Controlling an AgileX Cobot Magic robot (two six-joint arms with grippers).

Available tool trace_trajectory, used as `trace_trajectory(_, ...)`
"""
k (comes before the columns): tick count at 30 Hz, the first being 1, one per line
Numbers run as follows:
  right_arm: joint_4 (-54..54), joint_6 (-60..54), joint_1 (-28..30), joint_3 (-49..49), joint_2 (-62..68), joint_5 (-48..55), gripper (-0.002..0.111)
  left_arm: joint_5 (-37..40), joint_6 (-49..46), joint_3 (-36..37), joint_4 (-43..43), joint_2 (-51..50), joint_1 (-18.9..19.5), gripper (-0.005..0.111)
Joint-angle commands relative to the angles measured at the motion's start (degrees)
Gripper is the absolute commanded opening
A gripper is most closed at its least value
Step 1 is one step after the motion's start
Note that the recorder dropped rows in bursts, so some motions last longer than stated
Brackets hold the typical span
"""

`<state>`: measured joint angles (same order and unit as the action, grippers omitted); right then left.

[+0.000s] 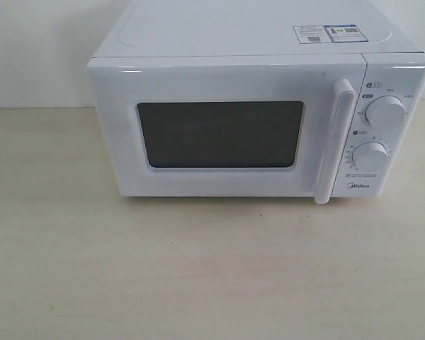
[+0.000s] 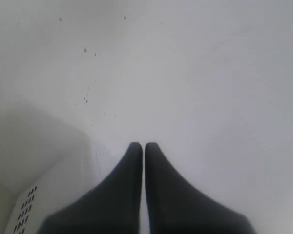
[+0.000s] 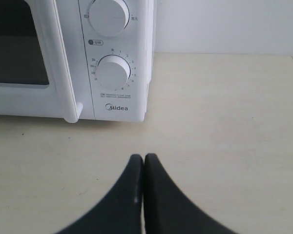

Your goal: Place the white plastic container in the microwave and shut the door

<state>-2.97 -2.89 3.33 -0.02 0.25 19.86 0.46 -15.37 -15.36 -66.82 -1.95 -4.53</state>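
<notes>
The door (image 1: 219, 85) of the microwave (image 1: 219, 28) is shut. The white plastic container is not in sight; maybe it is inside. The left gripper (image 2: 143, 145) and right gripper (image 3: 143, 156) are pressed together, empty.

A: Where does the exterior view sit?
B: In front of the microwave (image 1: 227, 127) and a little above it, looking slightly down. Its front, its top and the worktop (image 1: 198, 283) before it all show.
A: And the right wrist view?
B: Low over the worktop, close, looking past the right tool (image 3: 144, 161) at the microwave's front corner with the dials (image 3: 115, 72). The exterior view shares those dials and the handle (image 1: 336, 142).
A: The left one?
B: It looks past the left tool (image 2: 143, 148) at a plain white surface, very near. A vented white panel (image 2: 24, 214) shows beside it.
</notes>
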Motion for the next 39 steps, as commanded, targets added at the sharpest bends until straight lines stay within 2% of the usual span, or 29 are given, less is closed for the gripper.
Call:
trace_trajectory(1,0.4,-0.2,0.2,0.0,-0.3,-0.1,0.0,3.0,32.6,3.7,37.4,2.0,0.2,0.004)
trace_trajectory(4,0.4,-0.2,0.2,0.0,-0.3,-0.8,0.0,2.2,33.4,7.0,54.8,2.0,0.3,0.004)
trace_trajectory(7,0.4,-0.2,0.2,0.0,-0.3,-1.2,0.0,2.2,32.3,9.8,60.0,2.0,1.3,0.004)
trace_trajectory(14,0.5,-0.2,0.2,0.0,-0.3,-1.1,0.0,2.2,16.8,15.4,60.4,2.0,1.5,0.004)
trace_trajectory(17,0.5,-0.2,0.2,0.0,-0.3,-1.1,0.0,8.1,13.7,15.4,60.4,2.0,1.5,0.004)
trace_trajectory(26,0.5,-0.1,0.2,0.0,-0.3,-1.1,0.0,16.9,12.7,15.4,60.4,2.0,1.5,0.004)
trace_trajectory(39,0.5,-0.2,0.2,0.0,-0.3,-1.1,0.0,16.9,10.9,15.4,60.6,2.0,1.5,0.004)
